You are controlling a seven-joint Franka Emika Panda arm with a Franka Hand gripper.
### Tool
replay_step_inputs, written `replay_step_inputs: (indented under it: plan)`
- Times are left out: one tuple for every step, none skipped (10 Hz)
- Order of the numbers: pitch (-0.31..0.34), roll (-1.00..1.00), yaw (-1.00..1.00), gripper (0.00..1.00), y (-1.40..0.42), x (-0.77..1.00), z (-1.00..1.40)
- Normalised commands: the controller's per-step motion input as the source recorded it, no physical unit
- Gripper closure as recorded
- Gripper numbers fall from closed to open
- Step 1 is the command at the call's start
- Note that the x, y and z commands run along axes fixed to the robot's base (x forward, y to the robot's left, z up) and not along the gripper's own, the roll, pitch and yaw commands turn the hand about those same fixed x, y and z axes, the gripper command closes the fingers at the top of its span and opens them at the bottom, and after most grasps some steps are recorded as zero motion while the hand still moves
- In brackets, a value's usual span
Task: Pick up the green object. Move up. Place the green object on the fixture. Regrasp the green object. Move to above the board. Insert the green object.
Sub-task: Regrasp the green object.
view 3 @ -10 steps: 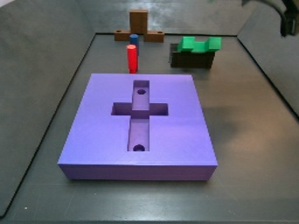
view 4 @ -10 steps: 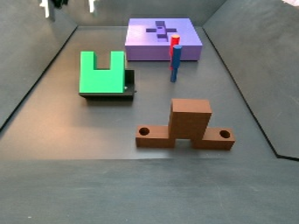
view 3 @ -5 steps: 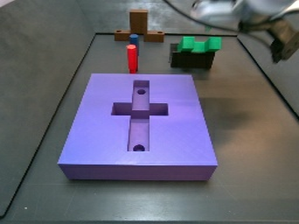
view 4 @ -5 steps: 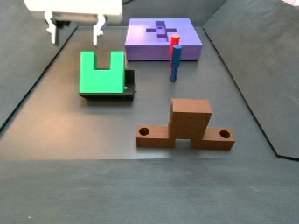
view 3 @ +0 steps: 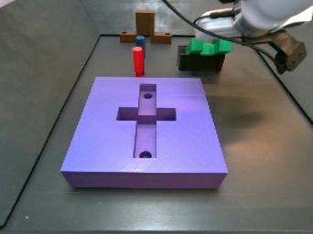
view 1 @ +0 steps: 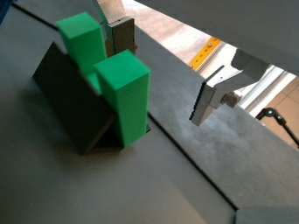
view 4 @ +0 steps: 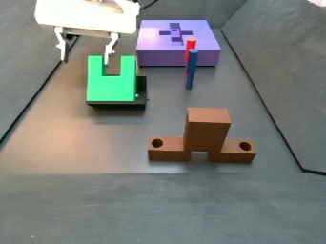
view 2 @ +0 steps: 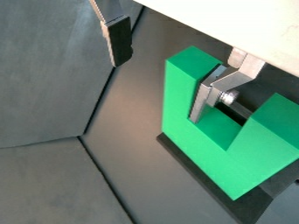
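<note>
While hovering over the green object [view 4: 111, 80] on the fixture [view 4: 137, 95], hand [view 4: 88, 43] wide open, holding nothing.

This was a robot test rig in a lab: a bare grey bench [view 4: 76, 181] walled by sloping dark panels, set with plain coloured test pieces, a purple board [view 3: 146, 128] with a cross recess, and the gripper [view 4: 87, 44] at upper left.

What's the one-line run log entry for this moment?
phase: regrasp approach | gripper: open, above green object | green object: on fixture, not gripped | board: recess empty
</note>
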Motion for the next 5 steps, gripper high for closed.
replay_step_inputs:
  plan:
    - [-0.049, 0.09, -0.05, 0.0, 0.0, -0.03, -0.3]
    - [0.0, 0.06, -0.03, 0.0, 0.0, 0.07, -0.19]
    - [0.0, 0.0, 0.0, 0.0, 0.0, 0.0, -0.14]
    - [0.26, 0.05, -0.04, 0.0, 0.0, 0.09, -0.06]
    - [0.351, 0.1, -0.03, 0.0, 0.0, 0.09, -0.15]
